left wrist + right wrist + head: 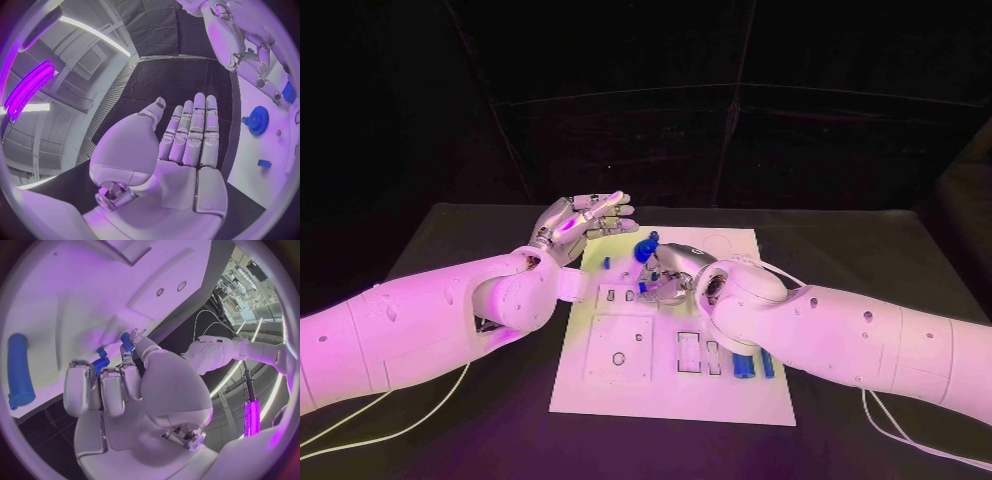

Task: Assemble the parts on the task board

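The white task board point(668, 390) lies in the middle of the black table. My right hand point(669, 274) hovers low over its far half, fingers curled, pinching a small blue part point(101, 363) between thumb and fingers point(103, 387). Just beyond that hand a blue gear point(646, 247) stands up from the board; the gear point(257, 120) has toothed edges. My left hand point(583, 221) is raised over the board's far left corner, its palm point(187, 150) flat with fingers straight and apart, holding nothing. A tiny blue piece point(264, 163) lies on the board close to it.
Two blue cylinders point(753, 363) lie side by side near the board's right edge, beside my right forearm; both cylinders show on the board. Rectangular slots point(689, 351) and a round hole point(619, 358) mark the board's near half. Black table surrounds the board.
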